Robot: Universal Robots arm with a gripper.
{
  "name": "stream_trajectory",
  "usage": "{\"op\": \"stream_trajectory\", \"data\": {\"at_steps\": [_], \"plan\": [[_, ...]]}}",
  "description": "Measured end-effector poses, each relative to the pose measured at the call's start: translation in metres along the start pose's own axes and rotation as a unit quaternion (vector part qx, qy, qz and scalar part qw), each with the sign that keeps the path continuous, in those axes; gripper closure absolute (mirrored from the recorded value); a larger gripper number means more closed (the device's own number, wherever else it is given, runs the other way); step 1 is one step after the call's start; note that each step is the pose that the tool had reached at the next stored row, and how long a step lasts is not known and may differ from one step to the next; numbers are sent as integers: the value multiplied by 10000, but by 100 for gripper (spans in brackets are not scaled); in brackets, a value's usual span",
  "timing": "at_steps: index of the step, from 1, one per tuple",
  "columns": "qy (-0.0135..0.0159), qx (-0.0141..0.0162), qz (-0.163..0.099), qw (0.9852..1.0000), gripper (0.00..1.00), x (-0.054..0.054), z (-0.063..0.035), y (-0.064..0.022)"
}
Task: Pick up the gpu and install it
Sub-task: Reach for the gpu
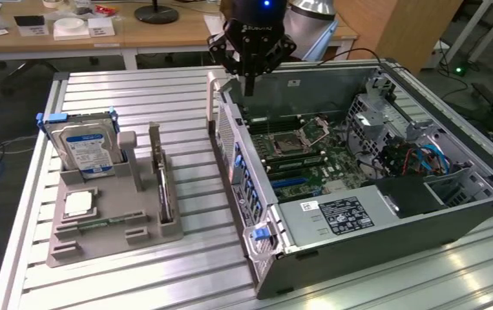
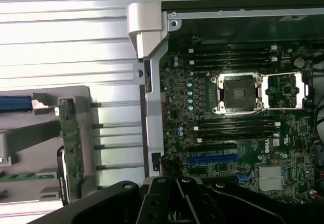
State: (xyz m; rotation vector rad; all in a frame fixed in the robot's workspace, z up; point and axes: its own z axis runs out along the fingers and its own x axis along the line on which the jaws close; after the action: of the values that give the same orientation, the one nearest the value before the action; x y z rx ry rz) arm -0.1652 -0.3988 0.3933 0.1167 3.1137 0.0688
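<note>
Arm [image 1: 259, 13] vert. overhead; end effector [image 1: 249, 90] pts straight down, fingers [image 1: 248, 81] pressed together.

Thin dark gpu [image 1: 165, 194] upright on edge in gray holder [image 1: 99, 236]

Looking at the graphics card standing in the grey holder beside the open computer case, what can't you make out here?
- Thin flat gpu card: edge-on in the exterior view, so its faces are hidden.
- Boxy silver hard drive, label text: too small, exterior view.
</note>
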Motion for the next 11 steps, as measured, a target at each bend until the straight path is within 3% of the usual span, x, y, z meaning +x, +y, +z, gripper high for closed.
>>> {"op": "stream_trajectory", "data": {"at_steps": [11], "plan": [[0, 0, 0, 10000, 89, 203, -5, -15]]}}
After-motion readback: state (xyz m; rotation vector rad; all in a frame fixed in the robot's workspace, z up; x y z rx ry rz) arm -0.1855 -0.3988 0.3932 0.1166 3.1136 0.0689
